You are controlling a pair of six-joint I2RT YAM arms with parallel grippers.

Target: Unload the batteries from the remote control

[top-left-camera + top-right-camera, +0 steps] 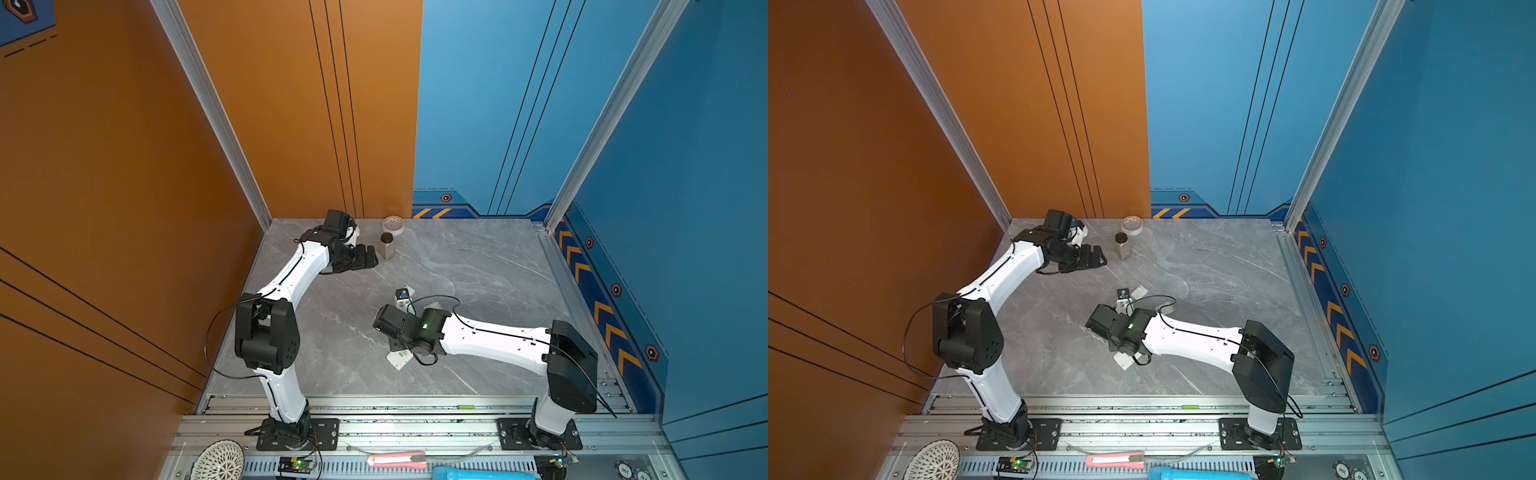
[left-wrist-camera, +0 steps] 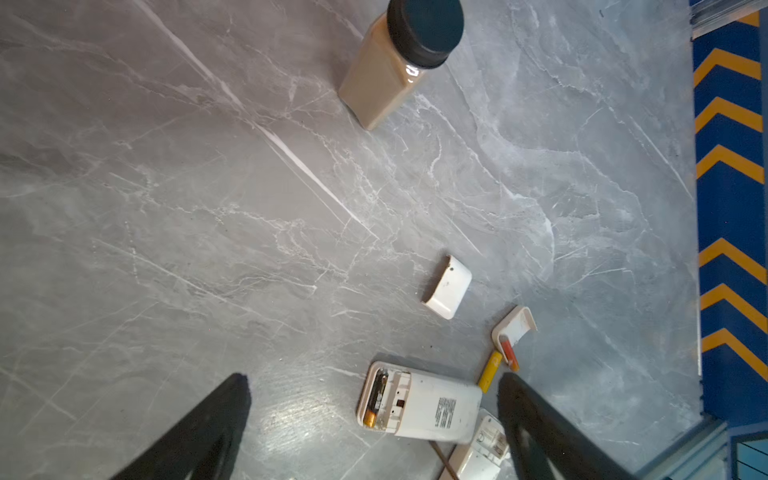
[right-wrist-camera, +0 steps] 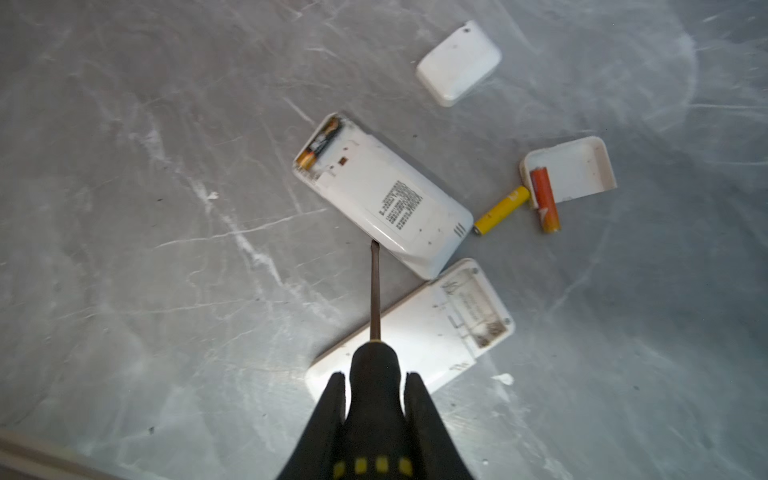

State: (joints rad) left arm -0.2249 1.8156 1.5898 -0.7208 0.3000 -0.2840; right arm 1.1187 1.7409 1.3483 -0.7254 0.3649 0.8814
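Observation:
A white remote control [image 3: 386, 199] lies back-up with its end compartment open, and a gold-and-black cell [image 3: 318, 145] sits inside. A second white remote [image 3: 415, 332] beside it shows an empty compartment. On the table lie a yellow battery [image 3: 500, 210] and an orange-red battery [image 3: 544, 199], which leans on a loose white cover [image 3: 575, 166]. Another cover [image 3: 459, 62] lies farther off. My right gripper [image 3: 374, 376] is shut on a screwdriver [image 3: 376, 291] whose tip touches the first remote's edge. My left gripper [image 2: 374, 379] hangs open and empty, well away at the back left [image 1: 369, 257].
A jar of tan powder with a black lid [image 1: 387, 245] and a tape roll [image 1: 392, 224] stand at the back near the left gripper. Orange and blue walls close in the table. A pink box cutter [image 1: 397, 459] lies on the front rail.

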